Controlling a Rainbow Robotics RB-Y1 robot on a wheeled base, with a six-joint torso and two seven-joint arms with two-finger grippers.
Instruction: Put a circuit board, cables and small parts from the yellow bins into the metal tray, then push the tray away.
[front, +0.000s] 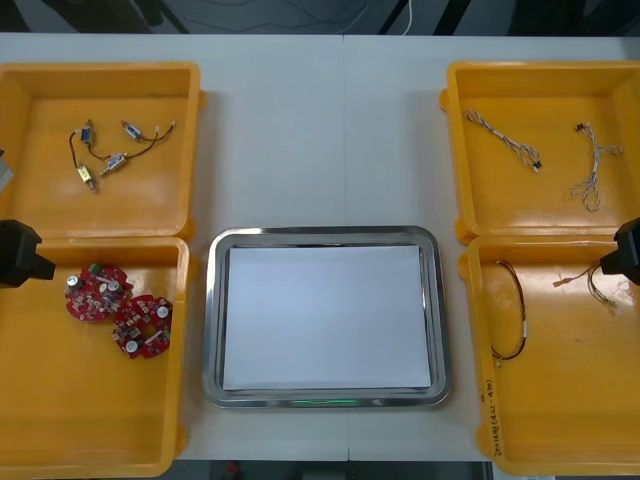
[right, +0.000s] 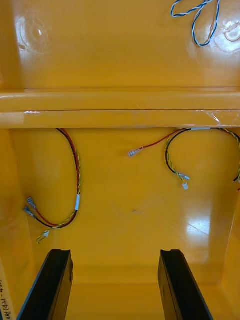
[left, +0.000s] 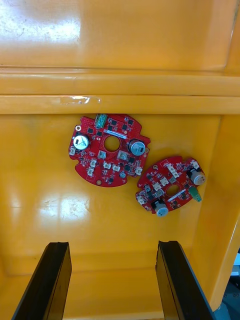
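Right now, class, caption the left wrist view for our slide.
Open left gripper hovering over two red boards in a yellow bin.

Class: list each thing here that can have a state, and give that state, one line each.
Shiny metal tray, white inside: empty.
Round red circuit boards: two, lying flat, ungrasped.
Red and yellow cables: two, loose, ungrasped.
Left end effector: open, empty, above the boards.
Right end effector: open, empty, above those cables.

The front camera looked steeply down over the whole desk (front: 320, 130). Within that field, the left wrist camera peered closely into the lower-left bin (front: 60, 400), the right into the lower-right bin (front: 570, 400).
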